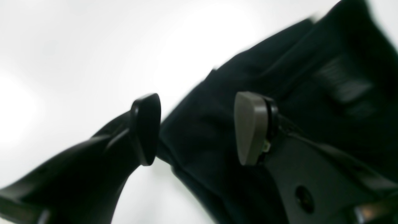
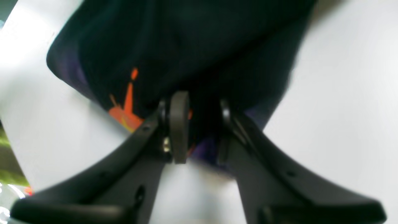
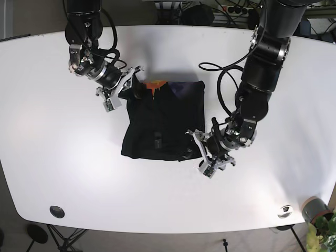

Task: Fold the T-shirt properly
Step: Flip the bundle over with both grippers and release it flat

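The left gripper (image 1: 197,127) stands open with nothing between its pads; the shirt (image 1: 279,102) lies straight ahead of and under the gap, and its edge runs diagonally past the left-hand fingertip (image 1: 145,129). One pad sits over bare table (image 1: 77,46), the other over cloth, so the gripper straddles the hem, not the body of the garment. In the base view this left gripper (image 3: 206,152) is at the shirt's near right corner, touching or just above it; I cannot tell which.

Across the cloth, the right gripper (image 2: 196,127) has its jaws drawn nearly together around a bunch of dark fabric, with an orange print (image 2: 126,109) just to the left of its fingers (image 2: 179,124). It appears to be clamped on the shirt, though blur hides the actual contact. In the base view the right gripper (image 3: 127,86) is at the far left corner, by the collar end where the orange shows.

The shirt (image 3: 163,118) lies on the table (image 3: 47,157) as a partly folded block, its long axis running from the near hem to the far collar. The two grippers sit on opposite corners of it, a diagonal. My judgement: the next fold depends on the left gripper closing on its near corner, since it is the one free and nearer the hem.
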